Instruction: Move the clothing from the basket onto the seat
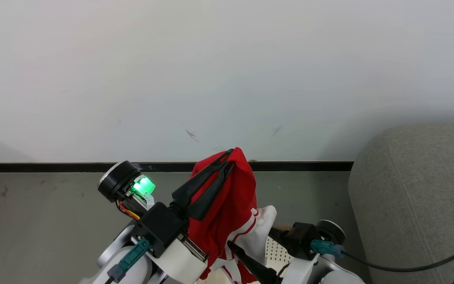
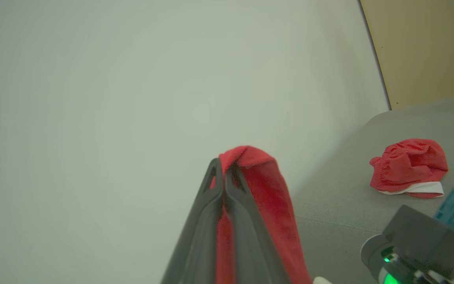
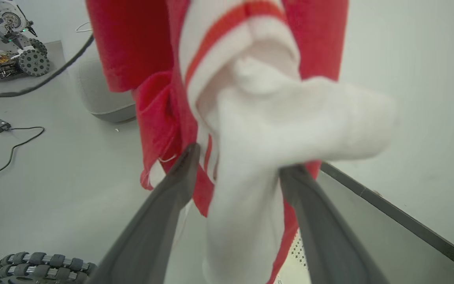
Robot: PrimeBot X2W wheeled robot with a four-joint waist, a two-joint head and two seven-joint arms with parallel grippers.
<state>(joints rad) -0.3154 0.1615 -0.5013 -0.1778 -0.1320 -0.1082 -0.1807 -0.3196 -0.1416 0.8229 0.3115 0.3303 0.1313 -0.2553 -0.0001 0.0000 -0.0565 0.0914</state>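
Clothing [image 1: 231, 197]: bright red fabric with white stripes and a bulky white fold low down. It hangs in the air in front of the wall, with the perforated basket [image 1: 276, 252] showing just below it. My left gripper [image 1: 230, 157] is clenched on its top edge, and red cloth drapes over the closed fingers. My right gripper [image 3: 242, 157] is spread wide, one finger on either side of the white hanging part; can't tell if they touch it. Further right, a second red piece [image 2: 408, 167] with white trim lies crumpled on the grey seat [image 2: 341, 205].
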